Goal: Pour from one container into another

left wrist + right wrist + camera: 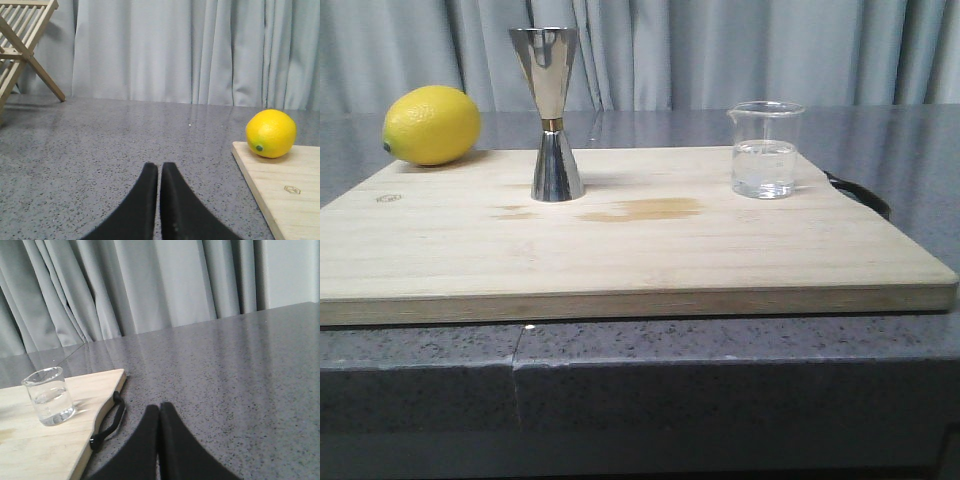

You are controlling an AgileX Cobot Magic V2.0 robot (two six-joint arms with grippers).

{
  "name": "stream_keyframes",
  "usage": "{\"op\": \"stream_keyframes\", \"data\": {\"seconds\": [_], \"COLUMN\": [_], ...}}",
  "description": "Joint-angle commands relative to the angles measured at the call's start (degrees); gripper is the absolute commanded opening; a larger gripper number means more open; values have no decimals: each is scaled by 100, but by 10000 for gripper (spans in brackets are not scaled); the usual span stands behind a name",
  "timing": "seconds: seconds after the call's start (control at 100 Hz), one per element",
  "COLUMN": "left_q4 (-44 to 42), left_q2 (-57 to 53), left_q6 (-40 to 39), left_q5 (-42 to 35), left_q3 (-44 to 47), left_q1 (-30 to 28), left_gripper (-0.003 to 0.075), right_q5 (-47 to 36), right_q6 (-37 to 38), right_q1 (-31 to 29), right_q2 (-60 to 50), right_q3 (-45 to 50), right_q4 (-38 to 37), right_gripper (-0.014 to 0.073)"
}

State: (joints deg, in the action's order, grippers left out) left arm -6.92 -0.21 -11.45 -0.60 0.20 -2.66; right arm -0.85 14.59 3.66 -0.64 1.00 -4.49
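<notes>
Standing: 1 beaker (764, 150) | 1 jigger (552, 113) | 1 lemon (431, 124) | both grippers closed, empty: left gripper (159, 172), right gripper (159, 412)

All that shows of the robot is two pincers, one in each wrist view. The left pincer (159, 172) has two matte black fingers, broad at the base and curving in to narrow, rounded tips. The right pincer (159, 412) looks the same: plain smooth black, with no markings, screws or cables showing.
</notes>
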Motion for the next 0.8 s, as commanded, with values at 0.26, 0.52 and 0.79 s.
{"op": "stream_keyframes", "data": {"seconds": [0.26,0.52,0.79], "left_q4": [9,9,1099], "left_q2": [-142,-142,-142], "left_q6": [-52,-52,-135], "left_q5": [-412,-412,-1255], "left_q3": [204,204,204], "left_q1": [49,49,49], "left_gripper": [-19,-19,-19], "right_q5": [-544,-942,-1788], "right_q6": [-31,-31,361], "right_q1": [-31,-31,-31], "right_q2": [-76,-76,-76], "right_q3": [125,125,125], "right_q4": [-20,-20,150], "right_gripper": [-70,-70,-70]}}
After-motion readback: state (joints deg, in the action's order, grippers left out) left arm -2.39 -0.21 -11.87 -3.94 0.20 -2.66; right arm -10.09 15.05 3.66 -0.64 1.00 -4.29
